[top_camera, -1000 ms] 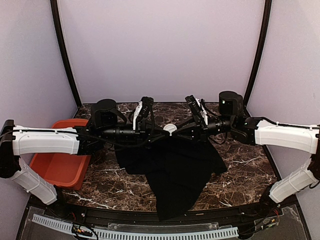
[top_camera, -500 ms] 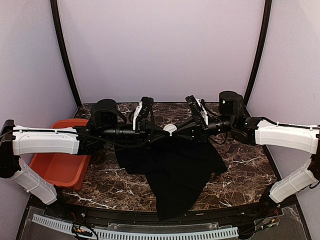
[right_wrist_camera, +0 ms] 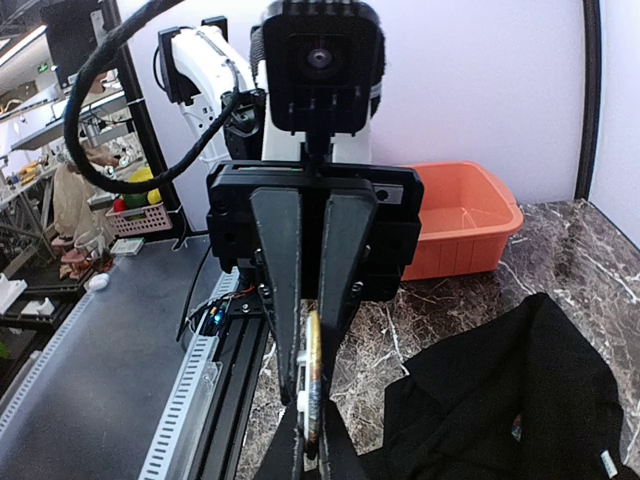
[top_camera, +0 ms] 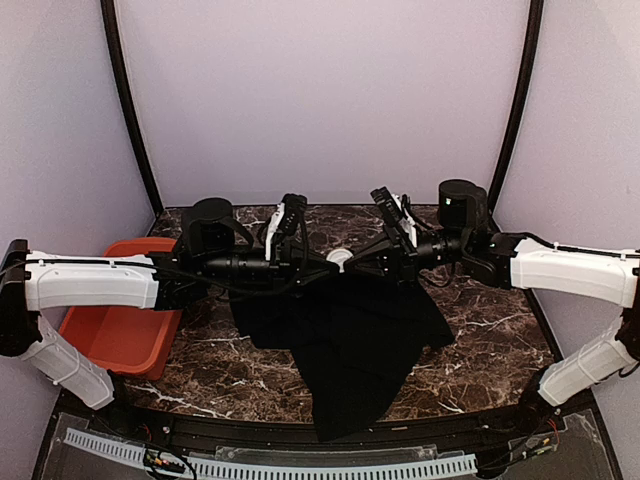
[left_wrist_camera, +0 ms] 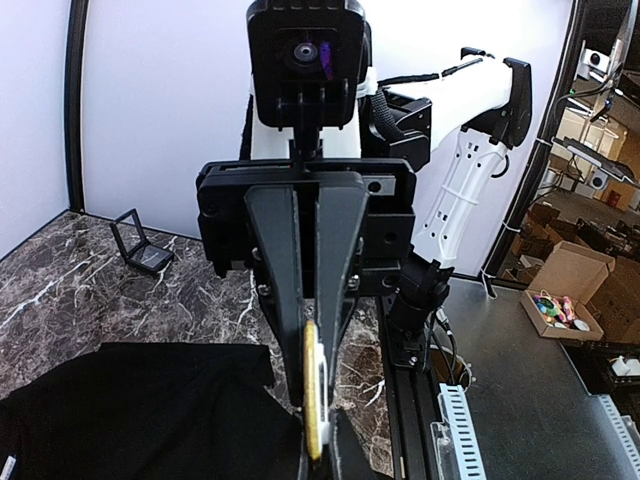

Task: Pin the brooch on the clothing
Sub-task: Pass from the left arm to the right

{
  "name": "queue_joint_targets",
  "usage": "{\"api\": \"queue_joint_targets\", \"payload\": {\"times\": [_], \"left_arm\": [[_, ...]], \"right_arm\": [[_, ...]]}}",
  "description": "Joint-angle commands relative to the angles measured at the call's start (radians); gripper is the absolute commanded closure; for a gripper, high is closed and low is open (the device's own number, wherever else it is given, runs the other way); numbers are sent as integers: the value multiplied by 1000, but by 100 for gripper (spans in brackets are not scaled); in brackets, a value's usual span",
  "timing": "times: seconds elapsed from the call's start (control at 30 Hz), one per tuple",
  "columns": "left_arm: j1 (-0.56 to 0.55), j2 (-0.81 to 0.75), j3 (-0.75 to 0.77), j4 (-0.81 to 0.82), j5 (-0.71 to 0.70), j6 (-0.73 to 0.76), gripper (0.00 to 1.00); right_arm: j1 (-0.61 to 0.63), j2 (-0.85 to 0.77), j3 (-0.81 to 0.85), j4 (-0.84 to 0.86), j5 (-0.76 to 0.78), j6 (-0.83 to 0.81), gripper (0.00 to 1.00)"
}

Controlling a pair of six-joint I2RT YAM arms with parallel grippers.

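The brooch (top_camera: 340,257), a thin round yellow disc with a white back piece, is held in the air between both grippers. My left gripper (top_camera: 325,262) and my right gripper (top_camera: 358,262) meet tip to tip, each shut on it. The left wrist view shows the brooch (left_wrist_camera: 312,395) edge-on between my own fingertips (left_wrist_camera: 320,462) and the right gripper facing them. The right wrist view shows it the same way (right_wrist_camera: 314,380). The black T-shirt (top_camera: 350,340) lies crumpled on the marble table below, also in both wrist views (left_wrist_camera: 130,410) (right_wrist_camera: 500,400). A bit of coloured print (right_wrist_camera: 516,428) shows.
An orange bin (top_camera: 115,325) stands on the table's left side, also in the right wrist view (right_wrist_camera: 460,215). A small black open box (left_wrist_camera: 138,245) lies on the table near the back wall. The shirt's hem hangs over the front edge (top_camera: 335,425).
The right gripper has edged slightly toward the left one. The brooch stays gripped between both, and the shirt has not moved.
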Motion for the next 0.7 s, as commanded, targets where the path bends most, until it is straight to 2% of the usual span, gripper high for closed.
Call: {"api": "queue_joint_targets", "payload": {"times": [0.0, 0.3, 0.37, 0.43, 0.53, 0.6, 0.67], "left_arm": [[4, -24, -17, 22, 17, 9, 99], [3, -32, -21, 23, 0, 10, 99], [4, -36, -19, 17, -6, 14, 95], [4, -41, -16, 4, -14, 23, 86], [4, -52, -14, -10, -24, 34, 65], [4, -54, -15, -9, -28, 31, 57], [4, -52, -15, -5, -27, 24, 55]], "right_arm": [[8, 17, 30, 13, -21, 8, 100], [8, 21, 27, -29, 3, -23, 100], [8, 12, 26, -52, 37, -36, 100], [8, 0, 24, -72, 99, -58, 100], [8, -17, 20, -89, 180, -60, 100], [7, -17, 22, -92, 196, -52, 100], [9, -9, 33, -111, 213, -45, 100]]}}
